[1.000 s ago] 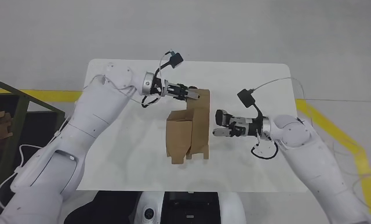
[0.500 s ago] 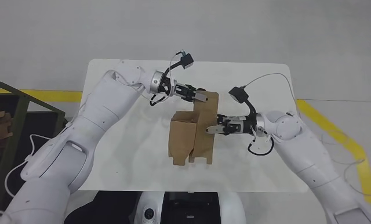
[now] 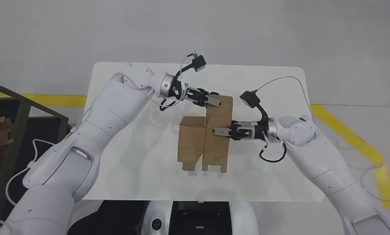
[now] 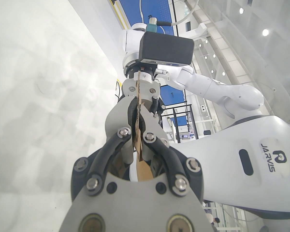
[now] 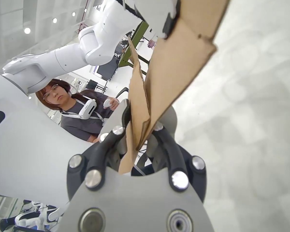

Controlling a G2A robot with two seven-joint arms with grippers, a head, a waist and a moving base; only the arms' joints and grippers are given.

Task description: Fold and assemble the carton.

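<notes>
A brown carton (image 3: 204, 143), partly unfolded, is held above the middle of the white table (image 3: 122, 150). My left gripper (image 3: 211, 101) is shut on the carton's far top edge; in the left wrist view the cardboard edge (image 4: 137, 131) runs between its fingers. My right gripper (image 3: 220, 131) is closing on the carton's right side panel, and in the right wrist view the cardboard (image 5: 145, 112) passes between its fingers. The carton's two flaps hang toward the table's near edge.
The white table's far part (image 3: 256, 77) lies behind both arms. A dark green frame (image 3: 15, 119) stands off the table's left side. Yellow floor tape (image 3: 341, 128) runs past the right edge.
The right gripper has gone from open beside the carton to nearly shut on its right panel. The left arm has carried the carton's top edge to the right, and the carton has shifted with it.
</notes>
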